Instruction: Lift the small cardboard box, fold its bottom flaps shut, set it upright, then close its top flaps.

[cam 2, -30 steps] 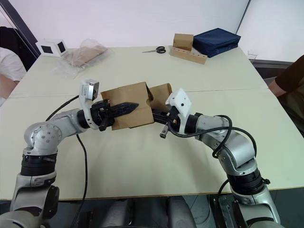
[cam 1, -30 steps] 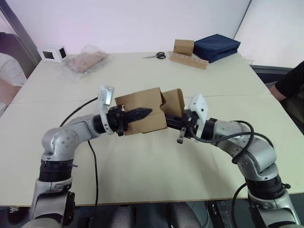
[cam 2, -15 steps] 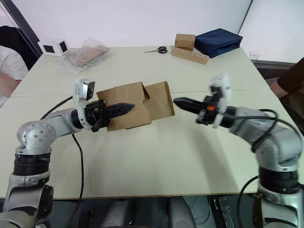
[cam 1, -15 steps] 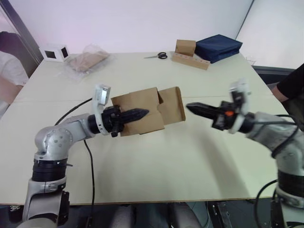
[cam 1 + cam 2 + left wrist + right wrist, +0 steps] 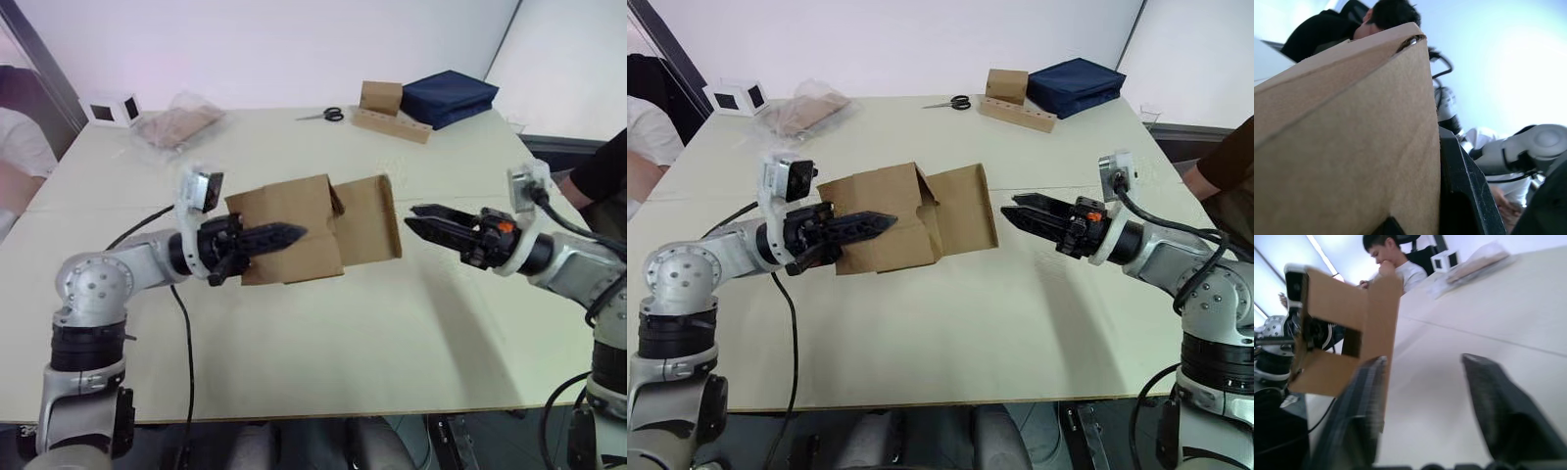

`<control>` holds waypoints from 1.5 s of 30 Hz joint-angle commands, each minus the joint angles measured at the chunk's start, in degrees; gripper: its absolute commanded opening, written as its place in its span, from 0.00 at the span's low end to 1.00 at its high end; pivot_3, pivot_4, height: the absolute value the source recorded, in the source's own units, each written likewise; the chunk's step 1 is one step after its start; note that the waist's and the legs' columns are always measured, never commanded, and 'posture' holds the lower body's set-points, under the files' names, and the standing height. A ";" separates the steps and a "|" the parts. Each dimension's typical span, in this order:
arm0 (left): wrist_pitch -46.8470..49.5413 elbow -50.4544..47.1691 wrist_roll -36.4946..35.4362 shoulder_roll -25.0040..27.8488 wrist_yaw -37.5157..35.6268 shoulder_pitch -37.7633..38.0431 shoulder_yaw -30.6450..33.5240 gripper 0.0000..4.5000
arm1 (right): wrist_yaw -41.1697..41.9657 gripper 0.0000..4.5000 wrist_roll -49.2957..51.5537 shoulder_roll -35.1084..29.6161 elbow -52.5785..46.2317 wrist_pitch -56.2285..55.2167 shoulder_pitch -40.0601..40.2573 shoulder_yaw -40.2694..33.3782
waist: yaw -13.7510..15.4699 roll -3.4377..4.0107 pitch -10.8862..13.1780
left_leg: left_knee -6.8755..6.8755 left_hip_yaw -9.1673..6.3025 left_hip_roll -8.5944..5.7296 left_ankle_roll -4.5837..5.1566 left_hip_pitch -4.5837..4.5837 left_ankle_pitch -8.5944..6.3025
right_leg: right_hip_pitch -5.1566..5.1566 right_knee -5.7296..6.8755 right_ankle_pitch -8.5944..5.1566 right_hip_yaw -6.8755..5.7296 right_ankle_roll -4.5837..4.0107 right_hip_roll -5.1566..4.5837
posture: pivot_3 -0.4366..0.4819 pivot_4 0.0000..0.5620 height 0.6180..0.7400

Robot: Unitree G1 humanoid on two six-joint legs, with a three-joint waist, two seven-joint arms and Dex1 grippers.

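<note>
The small cardboard box (image 5: pixel 286 227) hangs above the table, lying on its side. My left gripper (image 5: pixel 290 234) is shut on its near wall, one black finger (image 5: pixel 1465 196) lying against the cardboard (image 5: pixel 1352 147). At the end facing right, a large flap (image 5: pixel 368 219) stands swung open. Whether these are the bottom flaps or the top flaps I cannot tell. My right gripper (image 5: pixel 415 217) hovers a short way to the right of that flap, open and empty. The right wrist view looks between its fingers (image 5: pixel 1360 411) at bare table, with the box's open end (image 5: pixel 1337 333) at the left.
At the table's far side lie scissors (image 5: pixel 321 115), a brown box on a cardboard strip (image 5: pixel 384 104) and a navy bag (image 5: pixel 446 96). A white cube box (image 5: pixel 110 108) and a plastic bag (image 5: pixel 178 122) sit far left. People sit at the left (image 5: pixel 15 147) and right (image 5: pixel 602 166) edges.
My right gripper has drawn back from the box to the right and opened. The flap it was at has swung further out. My left gripper still holds the box.
</note>
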 commanded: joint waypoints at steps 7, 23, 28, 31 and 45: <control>0.65 -2.17 -4.81 -0.10 3.20 -1.08 0.95 0.00 | -4.72 0.61 9.25 2.35 -0.12 2.10 -0.65 -1.98 | -0.05 0.00 0.00 | -0.01 0.00 0.00 0.00 0.00 0.00 | -0.01 0.00 0.00 0.00 0.00 0.01 | 0.48 0.27 1.00; -1.29 -0.80 -0.30 -1.25 1.74 -1.30 -0.98 0.00 | -17.34 0.61 23.66 6.32 -8.11 0.59 1.13 1.49 | -0.06 0.00 0.00 | -0.02 0.00 0.00 0.00 -0.02 0.00 | -0.04 0.00 0.00 0.00 0.00 0.01 | 0.48 0.27 1.00; -1.71 -0.74 0.32 -1.51 1.51 -1.23 -1.47 0.00 | -19.63 0.61 26.09 6.97 -9.02 -0.71 0.84 2.51 | -0.04 0.00 0.00 | -0.01 0.00 0.00 0.00 -0.02 0.00 | -0.04 0.00 0.00 0.01 0.00 0.01 | 0.48 0.27 1.00; -2.12 0.10 1.71 -1.16 1.01 -0.94 -1.57 0.00 | -21.21 0.61 29.23 6.31 -10.59 -1.16 0.73 2.51 | -0.05 0.00 0.00 | -0.02 0.00 0.00 0.00 -0.03 0.00 | -0.05 0.00 0.00 0.01 0.00 0.01 | 0.48 0.27 1.00; -2.98 0.78 3.72 -2.36 0.25 -1.52 -1.36 0.00 | -23.48 0.61 28.06 4.83 -12.42 -4.02 1.78 6.53 | -0.04 0.00 0.00 | -0.01 0.00 0.00 0.00 -0.05 0.00 | -0.06 -0.01 0.00 0.00 0.00 0.01 | 0.48 0.27 1.00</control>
